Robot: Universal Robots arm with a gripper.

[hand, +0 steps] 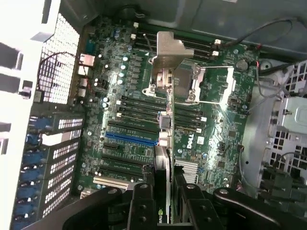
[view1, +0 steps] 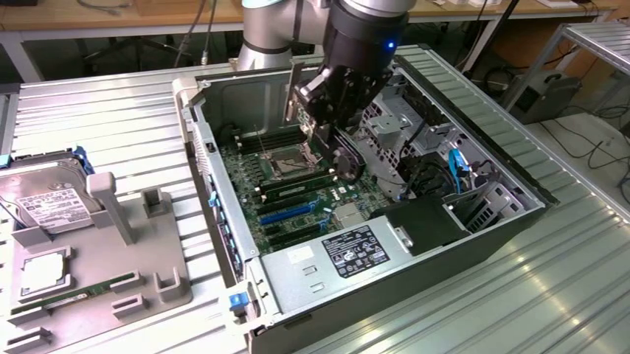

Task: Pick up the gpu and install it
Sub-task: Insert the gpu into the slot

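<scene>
Tool (hand: 163,191) closed on gpu (hand: 168,52), gripping its upper edge. Desk (view1: 118,125) carries open PC case (view1: 414,295); parts tray (view1: 118,243) at case's 9 o'clock, exterior view. Motherboard (view1: 295,210) lies inside case. Gpu hangs on edge over it, by CPU socket (view1: 295,156).

Thin dark-green gpu (hand: 167,50) with silvery end bracket, clamped edge-on and upright in pincer (hand: 162,207), above motherboard (hand: 120,76).

Mobo (hand: 129,91) green w/ blue PCIe slot (hand: 130,139); gpu (hand: 162,167) dk green, silvery bracket (hand: 170,48); PSU (view1: 305,276) grey, black label (view1: 356,254); worktop (view1: 118,118) ribbed silver.
</scene>
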